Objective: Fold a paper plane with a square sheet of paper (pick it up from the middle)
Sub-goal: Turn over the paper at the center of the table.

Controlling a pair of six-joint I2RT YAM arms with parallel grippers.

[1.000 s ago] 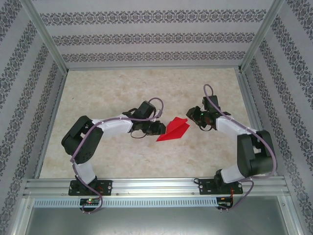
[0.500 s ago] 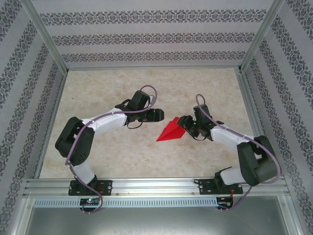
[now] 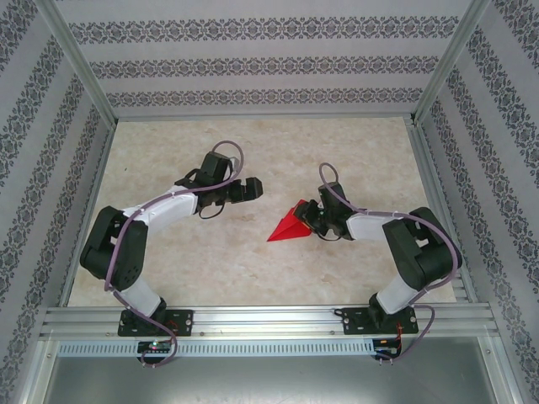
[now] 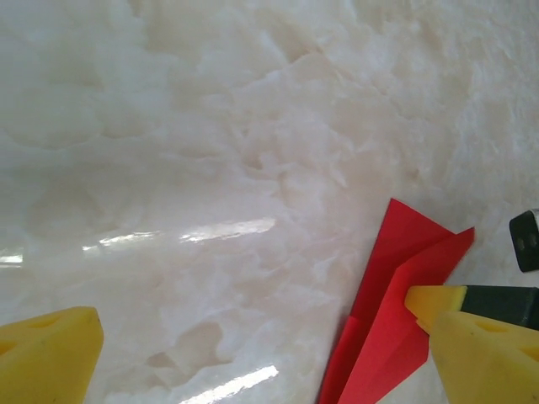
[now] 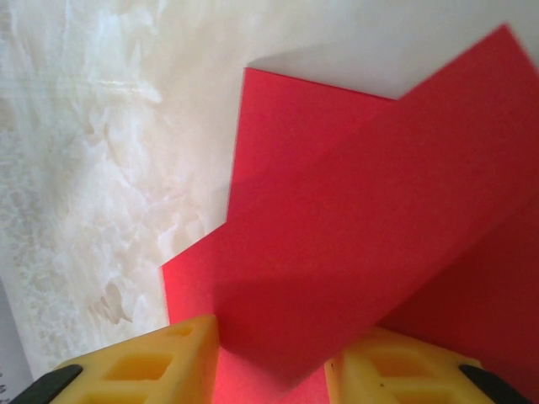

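From above, the right gripper [image 3: 310, 215] is closing on the red paper plane [image 3: 286, 229] mid-table. The left gripper [image 3: 253, 188] is waiting nearby, fingers apart. Its camera is seeing the plane [image 4: 387, 320] lying there. The right camera is showing yellow fingers [image 5: 147, 370] closing on the plane [image 5: 354, 252].

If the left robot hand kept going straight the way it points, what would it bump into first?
Probably nothing soon: the open left gripper points right across bare table. The paper plane, which the right gripper is closing on, lies nearer the camera, off that line, though depth is unclear.

Overhead view; two close wrist views
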